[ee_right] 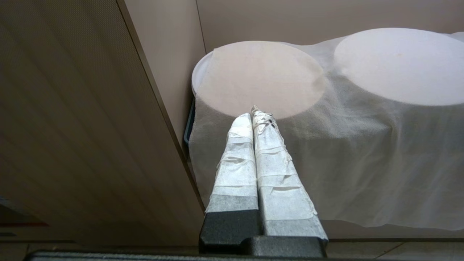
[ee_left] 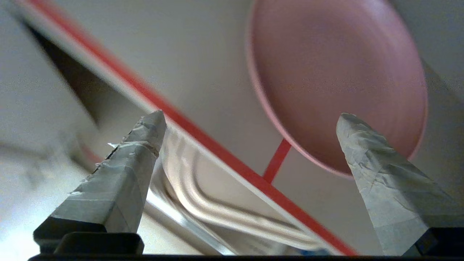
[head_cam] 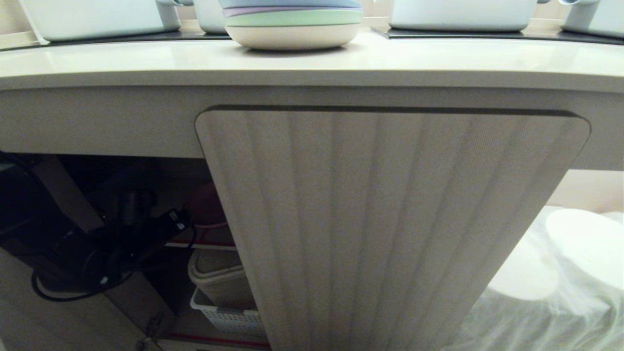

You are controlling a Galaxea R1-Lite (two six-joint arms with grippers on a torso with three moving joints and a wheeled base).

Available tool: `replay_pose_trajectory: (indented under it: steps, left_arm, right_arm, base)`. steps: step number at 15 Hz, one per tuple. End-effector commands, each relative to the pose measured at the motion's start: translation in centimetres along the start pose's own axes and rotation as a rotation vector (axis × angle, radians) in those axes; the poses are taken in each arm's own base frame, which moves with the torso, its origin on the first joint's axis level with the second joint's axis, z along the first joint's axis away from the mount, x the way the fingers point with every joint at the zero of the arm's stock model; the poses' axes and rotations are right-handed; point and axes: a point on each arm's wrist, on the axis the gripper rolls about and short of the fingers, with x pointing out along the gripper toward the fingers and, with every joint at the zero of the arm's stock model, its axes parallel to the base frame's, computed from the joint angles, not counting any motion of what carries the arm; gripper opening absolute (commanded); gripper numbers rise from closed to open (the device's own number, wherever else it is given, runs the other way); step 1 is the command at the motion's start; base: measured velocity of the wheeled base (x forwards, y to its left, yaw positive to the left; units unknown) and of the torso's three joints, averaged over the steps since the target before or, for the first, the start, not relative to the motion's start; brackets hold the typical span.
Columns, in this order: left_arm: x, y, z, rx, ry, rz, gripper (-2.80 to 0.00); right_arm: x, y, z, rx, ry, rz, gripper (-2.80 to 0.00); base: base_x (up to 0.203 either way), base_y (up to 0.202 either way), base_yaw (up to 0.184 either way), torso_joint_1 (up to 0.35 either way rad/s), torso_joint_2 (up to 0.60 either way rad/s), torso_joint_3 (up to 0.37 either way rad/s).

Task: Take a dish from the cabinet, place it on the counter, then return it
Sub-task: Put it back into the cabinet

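Plastic plate (ee_left: pixel 337 79), likely light, stiff and slick, lies just ahead of the wide-spread left end effector (ee_left: pixel 250 119); its near rim looks the best hold.

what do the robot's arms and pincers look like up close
Both pincers have two long tapered fingers wrapped in grey-white tape over black bases. On the left pincer the tape on one finger is frayed and peeling at the edges. The right pincer has crinkled tape at its tips. In the head view the left arm is black, with a black cable looping beneath it.
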Motion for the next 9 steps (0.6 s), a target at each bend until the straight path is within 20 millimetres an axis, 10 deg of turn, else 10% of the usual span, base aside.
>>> replay_pose_trajectory:
  steps: [1,2,3,9]
  left_arm:
    - [-0.07,0.61,-0.83,0.116,-0.088,-0.046,0.0]
    - [-0.04,0.85,-1.22,0.174,-0.12,-0.059,0.0]
    - [0.01,0.97,-1.41,0.226,-0.157,-0.073,-2.8]
    - [-0.81,0.98,-1.24,0.295,-0.256,-0.119,-2.8]
  right_arm:
    - [0.0,0.0,0.0,0.001,0.0,0.0,-2.8]
    - [0.0,0.0,0.0,0.001,0.0,0.0,-2.8]
    - [0.0,0.0,0.0,0.001,0.0,0.0,-2.8]
    - [0.0,0.0,0.0,0.001,0.0,0.0,-2.8]
  base:
    - [0.0,0.0,0.0,0.0,0.0,0.0]
    - [0.0,0.0,0.0,0.0,0.0,0.0]
    - [0.0,0.0,0.0,0.0,0.0,0.0]
    - [0.0,0.0,0.0,0.0,0.0,0.0]
